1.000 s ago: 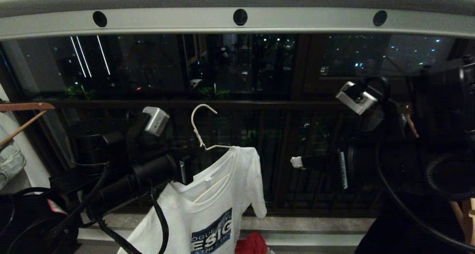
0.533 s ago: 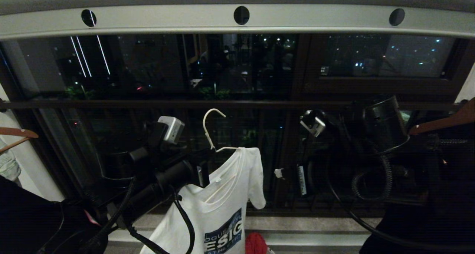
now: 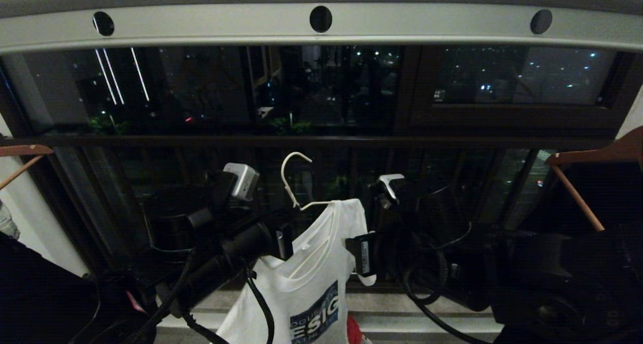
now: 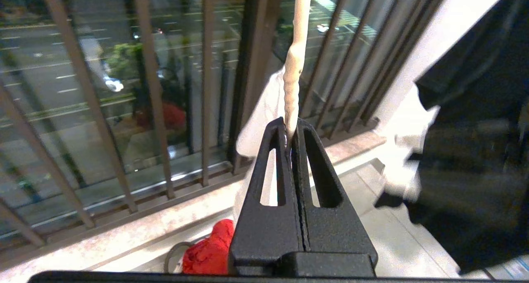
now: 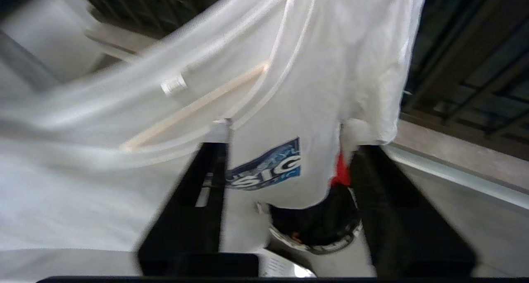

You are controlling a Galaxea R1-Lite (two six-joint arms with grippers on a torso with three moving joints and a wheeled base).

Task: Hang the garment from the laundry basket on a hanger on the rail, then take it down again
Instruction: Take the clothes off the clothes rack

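Below the rail (image 3: 201,25), free-hanging garment (image 3: 311,289) between both end effectors (image 3: 282,241) (image 3: 362,253).

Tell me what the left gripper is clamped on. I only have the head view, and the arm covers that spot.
Observer: In the left wrist view, the left gripper is shut on the twisted neck of the white wire hanger.
Operator: Report the right gripper's jaws.
Observer: In the right wrist view, the right gripper is open. Its fingers stand wide apart with the white T-shirt hanging in front of them, and nothing is pinched.
Operator: Say what sits under the shirt.
Observer: The laundry basket, with its black-and-white rim, shows beneath the shirt in the right wrist view.
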